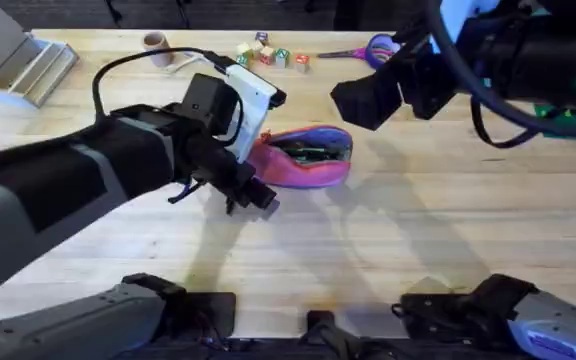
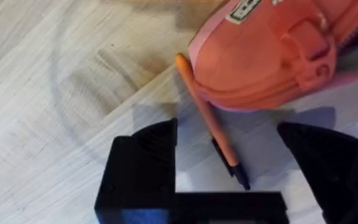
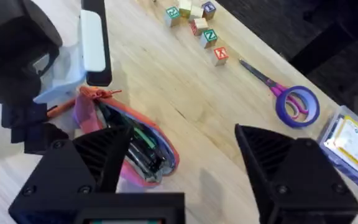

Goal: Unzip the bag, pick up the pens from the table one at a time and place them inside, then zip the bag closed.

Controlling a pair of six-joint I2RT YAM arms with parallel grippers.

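The pink pencil pouch is lying mid-desk, unzipped, its mouth gaping w/ dark and green pens already seen inside in the right wrist view. One orange pen w/ dark tip is lying flat on the wood, its upper end tucked against/under the pouch edge, the rest angled out toward the left claw. The left claw is being held low over it, fingers spread apart, the pen's dark end lying between them, nothing clamped. The right claw is being held above the pouch, fingers likewise wide apart and empty.

Handling, as judged: the pen is light, stiff, smooth, probably apt to roll or skid if nudged sideways; best taken across the barrel near mid-length, away from the pouch wall, since the dark tip is thin & easily missed. The pouch is soft fabric, likely to shift or fold when pushed, so it may need steadying at the zipper end.

Around: purple-handled scissors and small lettered blocks are lying toward the far side, well apart from the pouch; a small cup-like item and a grey tray are at the far left. Nothing is blocking the pen except the pouch itself, touching its upper end
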